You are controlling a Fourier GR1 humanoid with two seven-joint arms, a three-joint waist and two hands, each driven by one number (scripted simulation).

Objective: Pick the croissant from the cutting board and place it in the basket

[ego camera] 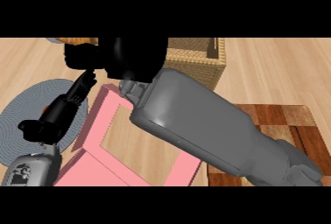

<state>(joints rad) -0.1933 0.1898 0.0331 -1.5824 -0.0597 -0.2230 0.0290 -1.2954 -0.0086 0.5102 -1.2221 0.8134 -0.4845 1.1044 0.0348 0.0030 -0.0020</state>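
Reaching across the pink frame, the right hand is hanging beside the basket; whether it is grasping anything is unclear. The left hand is lying released over the grey mat.

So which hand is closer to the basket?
The right hand. It is up at the wicker basket's left side, overlapping its edge. The left hand is down to the left, over the round grey mat, apart from the basket.
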